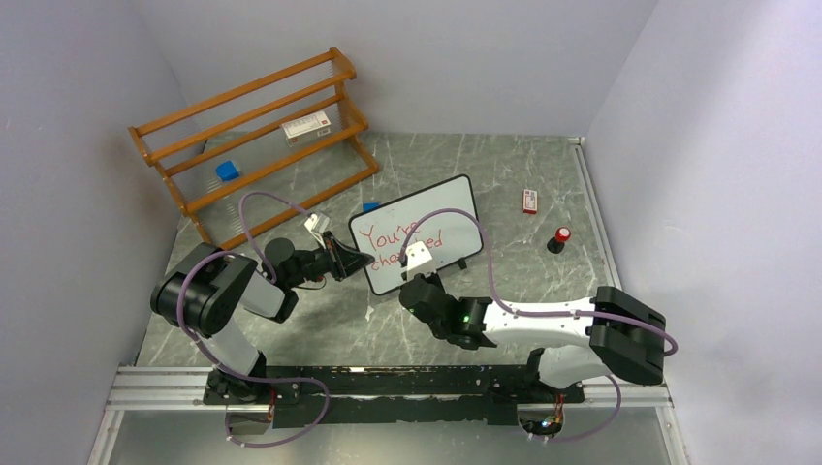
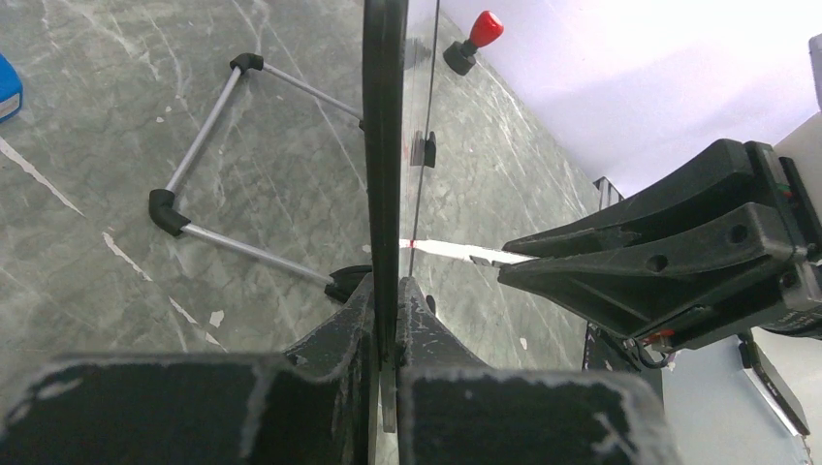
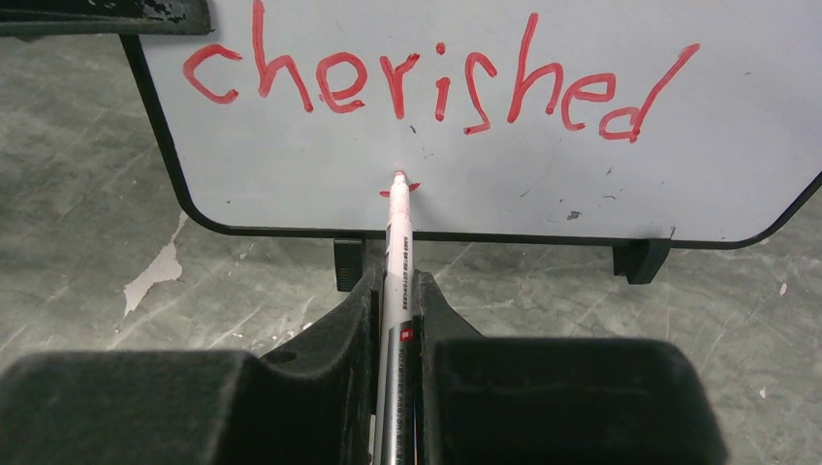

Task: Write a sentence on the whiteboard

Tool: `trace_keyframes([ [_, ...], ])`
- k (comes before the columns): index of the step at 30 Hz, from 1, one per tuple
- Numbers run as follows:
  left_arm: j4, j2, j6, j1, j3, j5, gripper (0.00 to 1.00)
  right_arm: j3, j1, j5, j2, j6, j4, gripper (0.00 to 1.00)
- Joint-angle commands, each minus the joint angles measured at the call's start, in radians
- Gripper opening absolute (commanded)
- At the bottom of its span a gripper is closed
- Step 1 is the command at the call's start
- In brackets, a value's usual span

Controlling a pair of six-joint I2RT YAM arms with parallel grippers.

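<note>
The whiteboard [image 1: 426, 218] stands tilted on its feet mid-table. Its red lettering [image 1: 402, 239] reads "You're" and below it "cherished" [image 3: 436, 82]. My left gripper [image 1: 351, 260] is shut on the board's left edge [image 2: 385, 145], which I see edge-on in the left wrist view. My right gripper [image 1: 419, 260] is shut on a white marker [image 3: 396, 242]. The marker's red tip [image 3: 398, 178] touches the board below "cherished", at a short red stroke [image 3: 411, 186]. No third line of words shows.
A wooden rack [image 1: 254, 136] with a small box and a blue object stands at the back left. A red-handled object with a black base and a small red box [image 1: 529, 201] lie right of the board. The board's wire stand [image 2: 204, 145] shows behind it.
</note>
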Motion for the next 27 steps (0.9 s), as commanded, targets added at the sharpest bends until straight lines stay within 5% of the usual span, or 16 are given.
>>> trace_keyframes([
  [1, 0.088, 0.028, -0.008, 0.018, -0.003, -0.004, 0.05, 0.006, -0.011, 0.024, 0.030, 0.002, 0.042, 0.00],
  [27, 0.086, 0.029, -0.013, 0.023, 0.003, 0.004, 0.05, -0.031, -0.015, -0.029, 0.032, 0.062, -0.028, 0.00],
])
